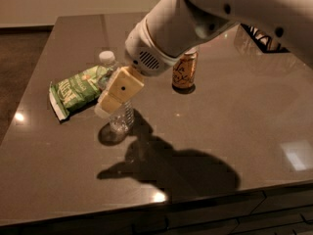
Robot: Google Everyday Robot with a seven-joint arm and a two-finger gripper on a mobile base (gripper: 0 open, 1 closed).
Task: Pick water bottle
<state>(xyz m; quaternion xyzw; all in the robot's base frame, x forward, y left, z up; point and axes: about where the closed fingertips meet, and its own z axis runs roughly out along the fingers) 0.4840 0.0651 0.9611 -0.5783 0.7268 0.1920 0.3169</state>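
The water bottle (122,120) is a small clear ribbed bottle with a white cap (106,58), standing upright on the dark table left of centre. My gripper (113,98) is cream-coloured, hangs from the big white arm and reaches down from the upper right. It lies right in front of the bottle's middle and hides the label area. Only the cap and shoulder above it and the lower body below it show. I cannot tell whether it touches the bottle.
A green snack bag (73,89) lies flat just left of the bottle, touching or nearly touching it. An orange-gold drink can (185,73) stands behind to the right. A black wire basket (259,37) sits at the far right. The table's front edge (161,207) runs below.
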